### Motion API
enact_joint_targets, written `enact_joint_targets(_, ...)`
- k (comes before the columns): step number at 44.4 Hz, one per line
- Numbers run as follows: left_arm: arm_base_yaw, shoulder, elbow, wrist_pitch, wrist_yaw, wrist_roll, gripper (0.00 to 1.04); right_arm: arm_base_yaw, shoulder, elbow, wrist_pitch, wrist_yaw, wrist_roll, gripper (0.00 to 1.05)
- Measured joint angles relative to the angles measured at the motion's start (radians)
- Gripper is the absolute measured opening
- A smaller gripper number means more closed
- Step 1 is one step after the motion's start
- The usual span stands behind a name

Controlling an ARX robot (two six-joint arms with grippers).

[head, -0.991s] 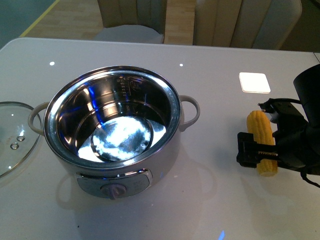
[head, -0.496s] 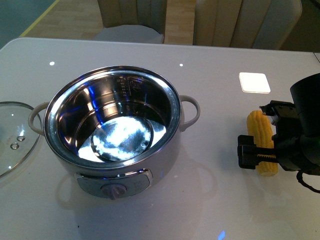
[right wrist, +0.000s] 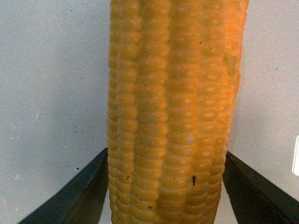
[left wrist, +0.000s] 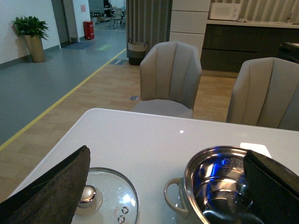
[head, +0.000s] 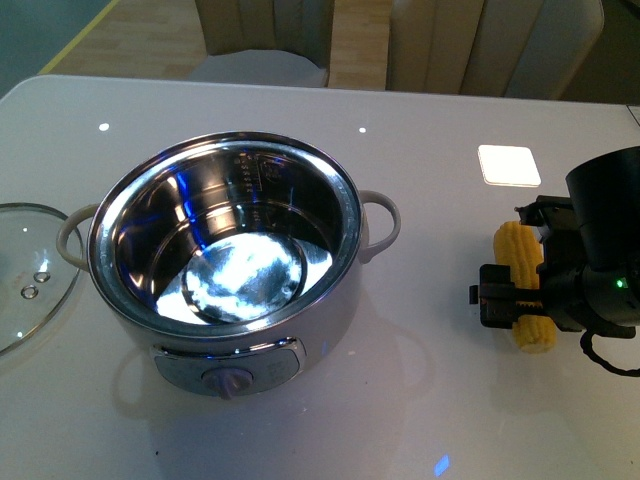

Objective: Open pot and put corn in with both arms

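Note:
The cream-white pot (head: 225,255) stands uncovered at the table's left-centre, its steel bowl empty, knob facing front. The yellow corn (head: 527,280) lies at the right, and my right gripper (head: 525,300) is closing on it across its nearer half. In the right wrist view the corn (right wrist: 173,112) fills the picture between the two dark fingers (right wrist: 77,196). My left gripper (left wrist: 163,186) is open above the table, between the glass lid and the pot (left wrist: 219,186), holding nothing; it is out of the front view.
The glass lid (head: 25,275) lies flat on the table left of the pot, its steel knob (left wrist: 86,196) showing. A white square coaster (head: 509,165) sits behind the corn. Two beige chairs (left wrist: 170,77) stand past the table's far edge.
The right gripper has shifted slightly left and lowered over the corn, which stays in about the same place. Pot and lid have not moved.

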Motion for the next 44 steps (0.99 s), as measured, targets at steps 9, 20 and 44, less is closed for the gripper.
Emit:
enact_joint_targets(9,0.0,0.0,0.0,0.0,0.0,0.0,0.98,0.0,0.001,-0.001,0.001,-0.002,-0.002,0.4)
enact_joint_targets(20,0.0,0.0,0.0,0.0,0.0,0.0,0.98,0.0,-0.055,-0.073,0.001,-0.064,-0.019,0.26)
enact_joint_targets(44,0.0,0.0,0.0,0.0,0.0,0.0,0.98,-0.013,-0.785,-0.333,-0.24,-0.311,-0.04,0.22)
